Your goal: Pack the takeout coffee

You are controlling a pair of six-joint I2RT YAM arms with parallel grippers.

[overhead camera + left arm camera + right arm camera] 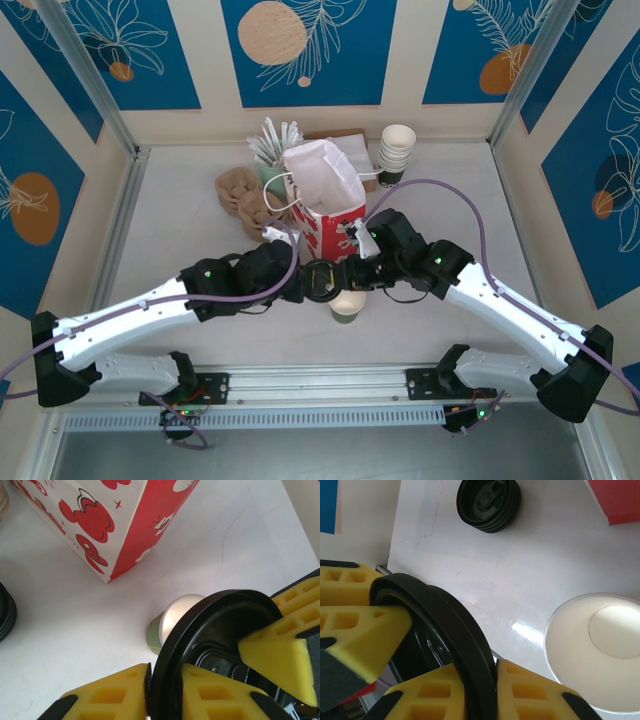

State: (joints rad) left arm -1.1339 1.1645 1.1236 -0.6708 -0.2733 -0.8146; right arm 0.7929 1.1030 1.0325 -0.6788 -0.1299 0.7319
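Takeout coffee (pixel 347 305), a small pale paper cup, stands lidless by the middle of the near edge of the surface (pixel 180 235) while our left end effector (pixel 162 680) and right end effector (pixel 477 675) both pinch its round black plastic lid (pixel 322 282) tilted over it, so we judge lidding is in hand: level it, press down.

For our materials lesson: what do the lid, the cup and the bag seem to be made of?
Lid: black plastic, probably; smooth moulded rim with a slight sheen.
Cup: paper, it seems; matt off-white inside, thin rim.
Bag: printed paper, likely; flat sides, sharp folded corner, red-and-white pattern.
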